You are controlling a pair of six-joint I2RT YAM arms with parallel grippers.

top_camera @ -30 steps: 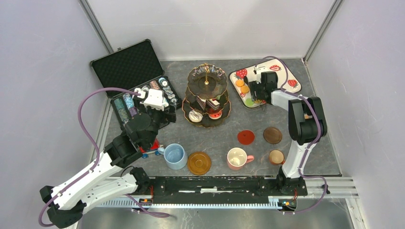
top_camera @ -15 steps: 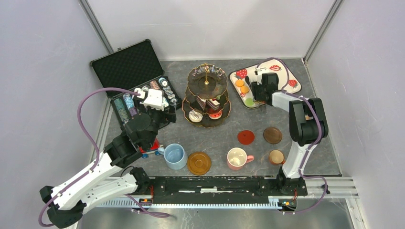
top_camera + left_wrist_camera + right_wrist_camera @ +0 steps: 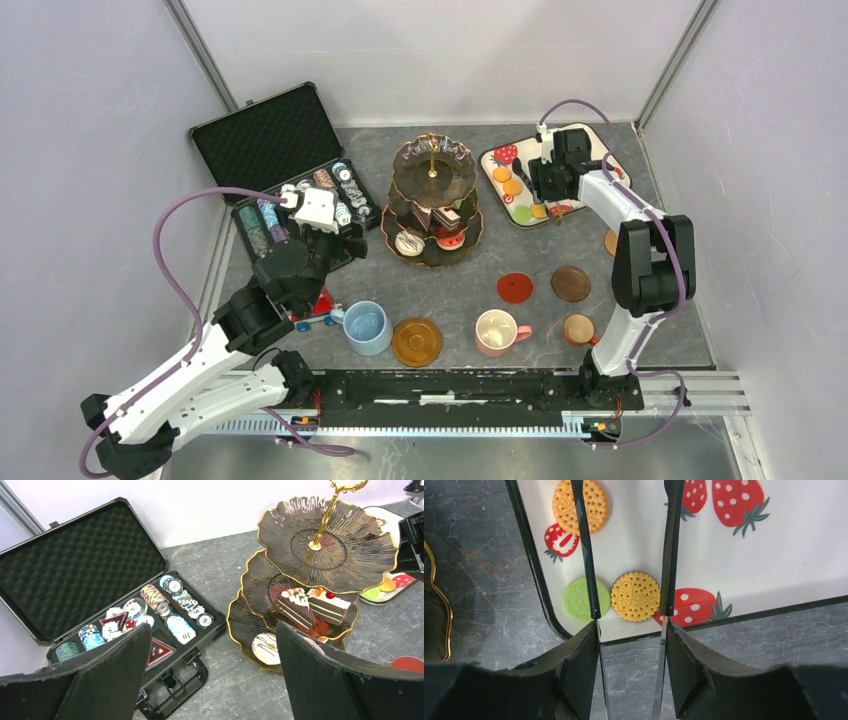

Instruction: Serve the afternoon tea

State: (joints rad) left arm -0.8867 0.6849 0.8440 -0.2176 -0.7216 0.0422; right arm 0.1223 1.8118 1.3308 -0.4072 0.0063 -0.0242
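The yellow macaron (image 3: 635, 596) is sitting near a corner of the tray (image 3: 734, 565), a green one (image 3: 579, 599) just beside, while I am holding the right gripper (image 3: 631, 615) half-spread astride it, risking nipping both, the left gripper (image 3: 211, 626) gaping empty.

Surface finishes, serving area
The table (image 3: 540, 250) is matt grey with a marbled stone look; the stand (image 3: 350, 555) has dark, ribbed, glossy plates with shiny gold metallic rims; the case lid (image 3: 75, 570) is lined with matt black dimpled foam; the tray (image 3: 744, 565) is smooth, glossy white and printed.
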